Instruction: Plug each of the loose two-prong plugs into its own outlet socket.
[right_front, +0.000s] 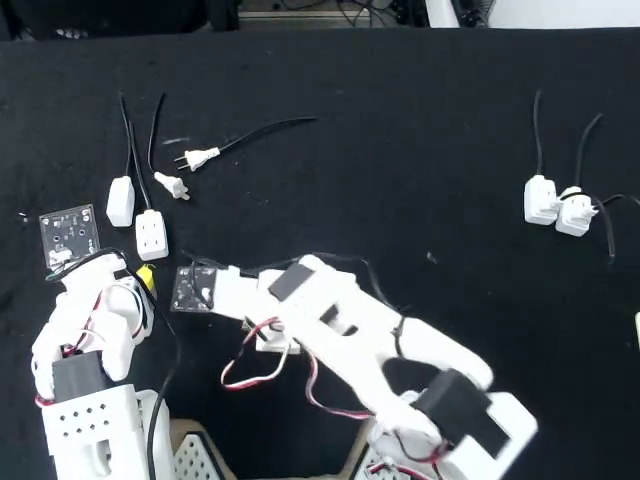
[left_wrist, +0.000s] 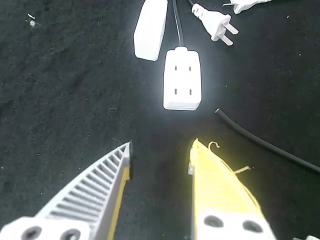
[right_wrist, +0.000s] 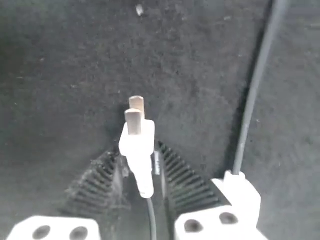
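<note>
The right tool (right_wrist: 136, 154) grips a white two-prong plug (right_wrist: 136, 142) between its ribbed fingers (right_wrist: 182, 175), pinching the plug's body. The two metal prongs (right_wrist: 134, 117) stick out ahead of the tool. A black cord (right_wrist: 254, 90) lies on the black table (right_wrist: 60, 75) beside the tool and runs on ahead of it.

Bare cloth up to outlet socket (left_wrist: 182, 80); blk cable (left_wrist: 265, 145) lies just beside, 2 plugs (left_wrist: 215, 25) crowd its far side.

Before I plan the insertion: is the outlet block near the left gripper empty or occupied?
Empty: all four slots of the outlet block show dark and free.
</note>
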